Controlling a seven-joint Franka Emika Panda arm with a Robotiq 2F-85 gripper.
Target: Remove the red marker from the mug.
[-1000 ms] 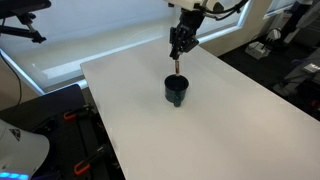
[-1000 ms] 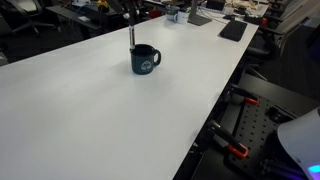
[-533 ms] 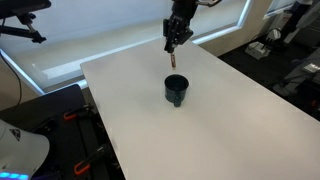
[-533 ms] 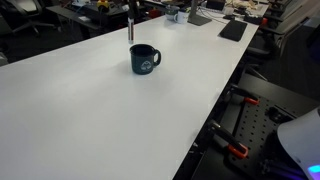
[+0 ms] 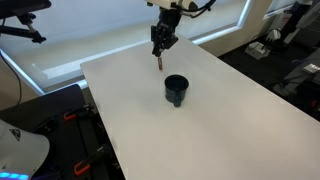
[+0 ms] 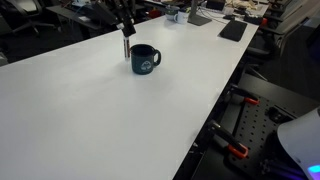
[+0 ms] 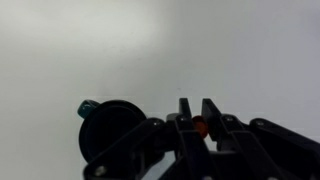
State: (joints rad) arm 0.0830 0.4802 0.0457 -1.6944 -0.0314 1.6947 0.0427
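The dark teal-black mug (image 5: pixel 176 90) stands upright on the white table in both exterior views (image 6: pixel 144 59). My gripper (image 5: pixel 159 46) is shut on the red marker (image 5: pixel 158 60) and holds it upright in the air, out of the mug and off to its far side. In an exterior view the marker (image 6: pixel 124 46) hangs just beside the mug. In the wrist view the marker's red end (image 7: pixel 200 127) shows between the two fingers (image 7: pixel 197 110), with the mug (image 7: pixel 110 130) below left.
The white table (image 5: pixel 200 130) is wide and bare around the mug. Black clamps and equipment (image 6: pixel 245 130) sit past one table edge. Desks with clutter (image 6: pixel 200 15) lie beyond the far side.
My gripper has carried the red marker sideways away from the mug, then down a little. The mug has not moved.
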